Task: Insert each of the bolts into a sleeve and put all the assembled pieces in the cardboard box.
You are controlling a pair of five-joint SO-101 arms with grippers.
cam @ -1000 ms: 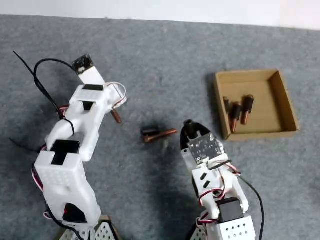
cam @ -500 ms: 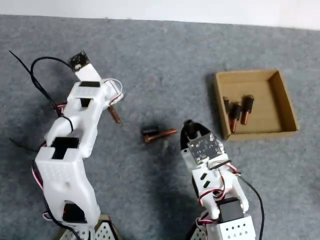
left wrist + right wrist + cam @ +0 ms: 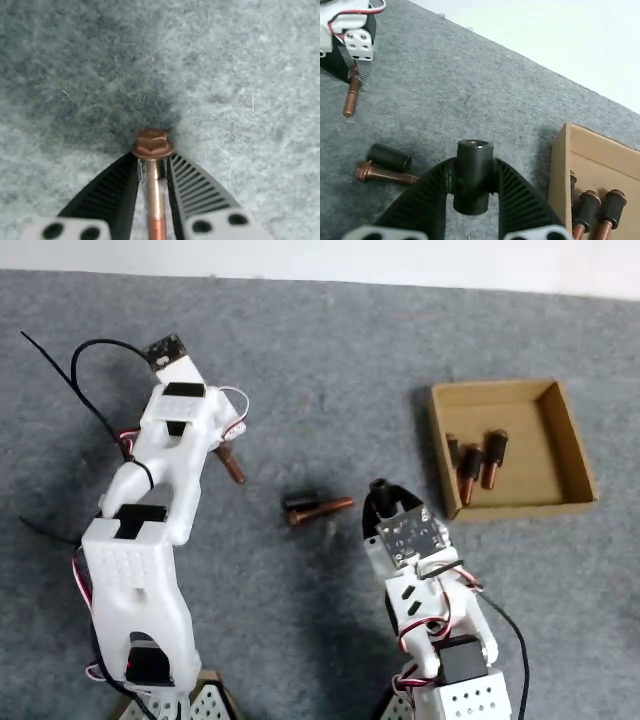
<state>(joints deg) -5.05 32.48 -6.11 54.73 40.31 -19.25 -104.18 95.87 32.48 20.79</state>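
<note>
Your left gripper (image 3: pixel 152 162) is closed narrow on a copper-coloured bolt (image 3: pixel 152 146). Its ribbed black fingers (image 3: pixel 117 187) pinch the smooth shank just behind the hexagonal flanged head, which points toward the carpet (image 3: pixel 330 370).

Your right gripper (image 3: pixel 473 176) clamps a matte black sleeve (image 3: pixel 474 156). This is a short plain cylinder, held upright with its open bore facing up.

On the carpet between the two arms lie a second black sleeve (image 3: pixel 390 156) and a second copper bolt (image 3: pixel 385 174). They lie side by side; whether they touch cannot be confirmed.

The cardboard box (image 3: pixel 437 440) is plain brown with low walls and stands beyond the right gripper, on that arm's outer side. Three assembled pieces (image 3: pixel 470 472), copper shanks in dark sleeves, lie inside near the wall facing the arms.

The carpet is grey, fibrous and felt-like.
</note>
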